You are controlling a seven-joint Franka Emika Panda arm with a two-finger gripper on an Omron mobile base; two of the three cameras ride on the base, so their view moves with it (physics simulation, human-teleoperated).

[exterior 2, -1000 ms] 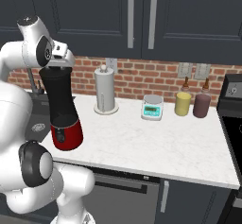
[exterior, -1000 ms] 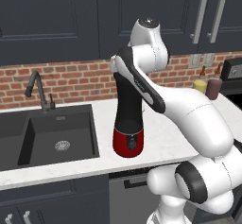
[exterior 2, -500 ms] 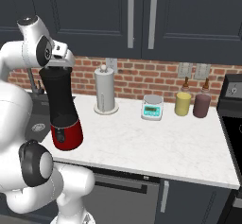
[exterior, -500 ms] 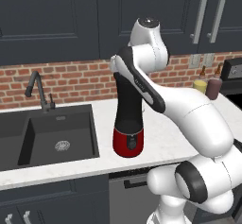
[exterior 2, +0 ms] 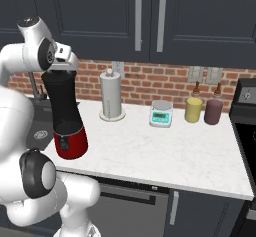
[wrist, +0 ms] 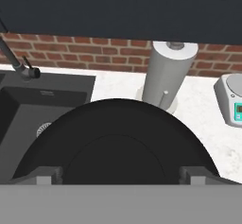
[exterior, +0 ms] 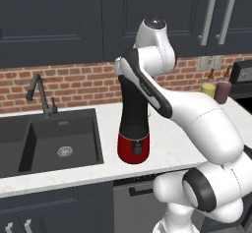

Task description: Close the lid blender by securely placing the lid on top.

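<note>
The change we note is in the gripper [wrist: 121, 175]: a second ago it was clamped shut on the lid [wrist: 118, 142], and now its jaws have spread wide. In both base views the arm itself has hardly moved over that second, poised over the blender [exterior: 134, 124] throughout, so this was a release and not a reach. We judge that the lid has just been let go onto the jar, and that the placing step is done or nearly so.

In the hand view the two fingertips [wrist: 46, 176] stand well apart, one at each side of the lid's black disc. Nothing sits between them but the lid below. We cannot tell whether the tips touch its rim or stand just clear of it, but they no longer pinch it.

The lid lies on top of the blender, directly under the hand, and looks level and centred over the jar's mouth. The blender stands on the counter [exterior 2: 165, 151], just beside the sink [exterior: 49, 138] on one side, with the paper towel roll [exterior 2: 111, 95] behind it on the other.

Whether the lid is seated firmly we cannot judge; a gentle press or a clean lift away would settle it.
</note>
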